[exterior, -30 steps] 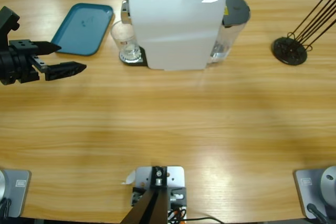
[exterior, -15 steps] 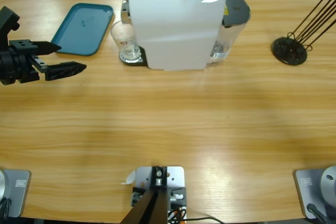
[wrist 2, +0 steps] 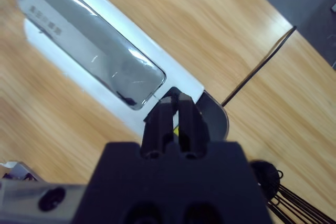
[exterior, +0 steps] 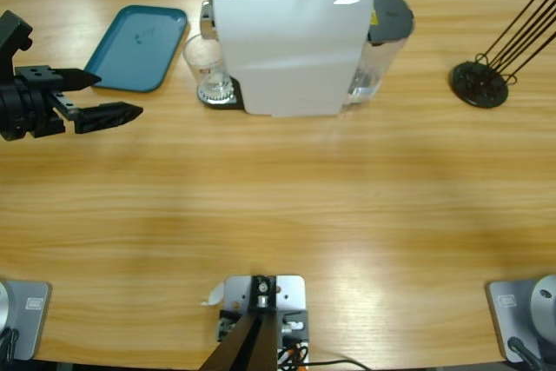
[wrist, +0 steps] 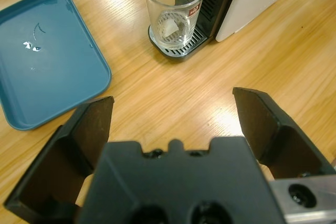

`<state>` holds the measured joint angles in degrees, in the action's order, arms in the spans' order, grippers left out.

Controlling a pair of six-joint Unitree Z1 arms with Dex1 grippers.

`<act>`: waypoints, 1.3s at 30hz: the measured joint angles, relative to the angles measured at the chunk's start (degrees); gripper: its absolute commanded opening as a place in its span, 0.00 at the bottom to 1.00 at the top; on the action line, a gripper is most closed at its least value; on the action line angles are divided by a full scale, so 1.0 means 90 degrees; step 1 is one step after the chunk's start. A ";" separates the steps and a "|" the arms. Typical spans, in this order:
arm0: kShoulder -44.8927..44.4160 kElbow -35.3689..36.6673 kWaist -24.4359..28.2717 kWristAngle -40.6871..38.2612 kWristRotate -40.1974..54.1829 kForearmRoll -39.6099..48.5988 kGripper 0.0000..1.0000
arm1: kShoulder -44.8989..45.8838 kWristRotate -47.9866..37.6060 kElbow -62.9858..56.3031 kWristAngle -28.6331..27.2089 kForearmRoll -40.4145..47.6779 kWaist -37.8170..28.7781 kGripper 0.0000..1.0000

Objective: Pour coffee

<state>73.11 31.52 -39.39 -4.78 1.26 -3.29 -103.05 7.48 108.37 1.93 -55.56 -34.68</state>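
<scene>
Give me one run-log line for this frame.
left gripper: open, apart from glass | glass: upright on coffee machine drip grate | right gripper: shut, above machine | tray: bare

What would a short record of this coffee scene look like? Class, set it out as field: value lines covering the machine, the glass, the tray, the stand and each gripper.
Coffee machine: white coffee machine at the table's far side
Glass: clear glass tumbler with a red mark, upright on the drip grille
Coffee: none visible in the tumbler
Tray: teal tray beside the tumbler, nothing standing on it
Stand: black wire stand beyond the machine's other side
Left gripper: open, aimed at the tumbler, apart from it
Right gripper: shut, above the machine's top
</scene>
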 measured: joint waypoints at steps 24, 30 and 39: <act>0.0002 -0.0023 -0.0004 0.0000 0.0000 -0.0015 1.00 | 0.0703 -0.0155 -0.0785 0.0056 -0.0003 -0.0010 0.73; 0.0002 -0.0023 -0.0009 0.0000 0.0000 -0.0037 1.00 | 0.1629 -0.0243 -0.2085 0.0056 0.0246 -0.0015 0.82; -0.0010 -0.0023 -0.0021 0.0000 0.0000 -0.0072 1.00 | 0.3940 -0.0628 -0.5583 0.0056 0.1805 -0.0022 0.86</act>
<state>73.01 31.31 -39.58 -4.78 1.25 -3.94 -67.59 1.82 58.13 2.44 -39.32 -34.88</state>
